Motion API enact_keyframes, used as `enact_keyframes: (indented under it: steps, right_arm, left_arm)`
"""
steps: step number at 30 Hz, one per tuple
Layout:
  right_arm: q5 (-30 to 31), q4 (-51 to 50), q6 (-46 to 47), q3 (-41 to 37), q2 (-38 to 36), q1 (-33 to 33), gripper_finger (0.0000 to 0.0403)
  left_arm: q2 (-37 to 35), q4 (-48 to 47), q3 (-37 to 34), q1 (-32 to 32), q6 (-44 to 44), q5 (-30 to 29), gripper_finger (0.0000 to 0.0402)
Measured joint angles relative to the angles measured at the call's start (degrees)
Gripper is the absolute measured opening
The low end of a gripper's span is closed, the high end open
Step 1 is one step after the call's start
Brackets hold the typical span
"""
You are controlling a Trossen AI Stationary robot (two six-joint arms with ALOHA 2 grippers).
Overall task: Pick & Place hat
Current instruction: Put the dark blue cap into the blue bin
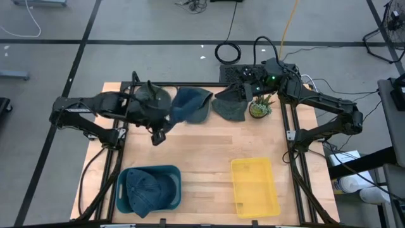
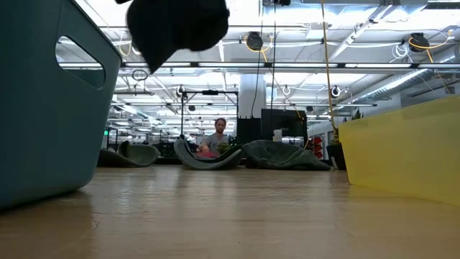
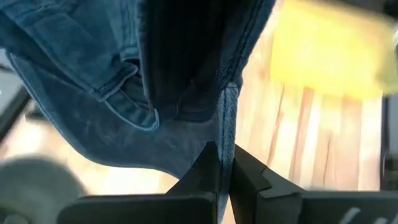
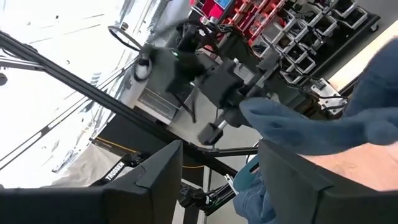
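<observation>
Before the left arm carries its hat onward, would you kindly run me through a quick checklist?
1. Left claw shut on the blue denim hat: ok.
2. Hat lifted off the table: ok, it hangs from the claw.
3. Teal bin has room: cannot tell; one denim hat already lies inside.
4. Yellow bin unobstructed: ok.
5. Right claw out of the way: ok, open at the far edge near the grey hat.
6. Remaining blue hat undisturbed: ok.
</observation>
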Motion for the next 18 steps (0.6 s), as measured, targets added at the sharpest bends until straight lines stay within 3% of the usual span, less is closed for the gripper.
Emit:
enact_keyframes:
  steps: [4, 11, 18]
  right_arm:
    - [-0.4, 0.4, 0.1, 0.0, 0.0, 0.1, 0.0234]
    - [-5.7, 0.9, 2.9, 0.0, 0.0, 0.8, 0.0331]
    - [-0.1, 1.2, 6.9, 0.0, 0.0, 2.1, 0.036]
  left_arm:
    - [-2.3, 4.4, 0.0, 0.3, 0.2, -3.2, 0.0011]
    - [-6.9, 14.9, 0.0, 0.9, 2.7, -9.2, 0.0011]
    - [-9.8, 32.7, 0.0, 0.8, 10.6, -10.6, 0.0011]
